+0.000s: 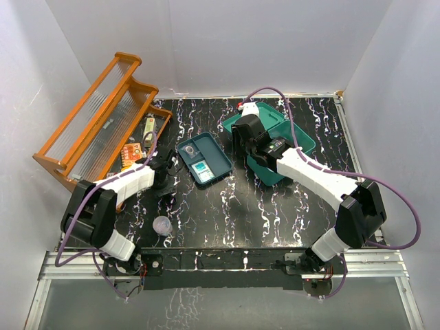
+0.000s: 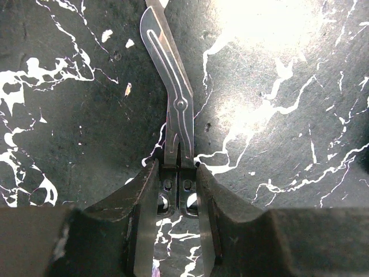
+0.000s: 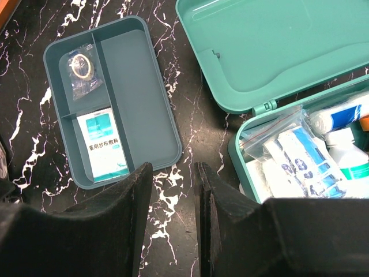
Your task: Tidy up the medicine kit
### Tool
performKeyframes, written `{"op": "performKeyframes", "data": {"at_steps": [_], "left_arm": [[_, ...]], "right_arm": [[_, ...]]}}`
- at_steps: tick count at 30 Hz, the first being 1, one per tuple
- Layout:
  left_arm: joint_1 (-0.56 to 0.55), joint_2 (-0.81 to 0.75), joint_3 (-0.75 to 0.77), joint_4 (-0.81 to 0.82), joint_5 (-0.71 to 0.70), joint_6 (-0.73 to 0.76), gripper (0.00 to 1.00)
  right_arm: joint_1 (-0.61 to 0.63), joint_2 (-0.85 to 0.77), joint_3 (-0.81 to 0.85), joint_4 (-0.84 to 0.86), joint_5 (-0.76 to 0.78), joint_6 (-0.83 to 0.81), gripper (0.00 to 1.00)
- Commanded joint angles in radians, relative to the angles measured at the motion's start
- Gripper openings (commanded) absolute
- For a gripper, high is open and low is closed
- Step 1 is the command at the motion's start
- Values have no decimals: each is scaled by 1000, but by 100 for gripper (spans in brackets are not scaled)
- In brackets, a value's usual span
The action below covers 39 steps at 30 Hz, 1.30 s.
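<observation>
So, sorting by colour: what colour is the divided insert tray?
Blue-grey insert tray, clearest in right wrist view.

Teal medicine kit [image 1: 300, 136] lies open, packed; its insert tray [image 1: 214, 159] rests just left.

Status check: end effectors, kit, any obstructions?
Left end effector straddling scissors on table, grip unconfirmed. Right end effector open, empty, above table. Medicine kit lid open, insert tray out beside it. No obstruction seen.
</observation>
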Motion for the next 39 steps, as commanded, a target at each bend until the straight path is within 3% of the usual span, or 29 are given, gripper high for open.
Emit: {"op": "performKeyframes", "data": {"at_steps": [1, 13, 21, 26, 35, 39], "left_arm": [[-5, -75, 1, -7, -23, -9, 16], [-20, -75, 150, 83, 71, -43, 17], [-75, 84, 327, 217, 125, -116, 17], [-121, 238, 508, 63, 26, -146, 21], [-121, 42, 346, -52, -49, -17, 45], [-116, -1, 268, -43, 34, 95, 51]], "right_arm": [[1, -51, 6, 56, 30, 1, 33], [1, -79, -3, 49, 106, 10, 32], [0, -104, -13, 39, 200, 23, 32], [-2, -118, -18, 38, 205, 19, 32], [-1, -121, -32, 52, 172, 9, 33], [-1, -116, -36, 56, 156, 17, 33]]}}
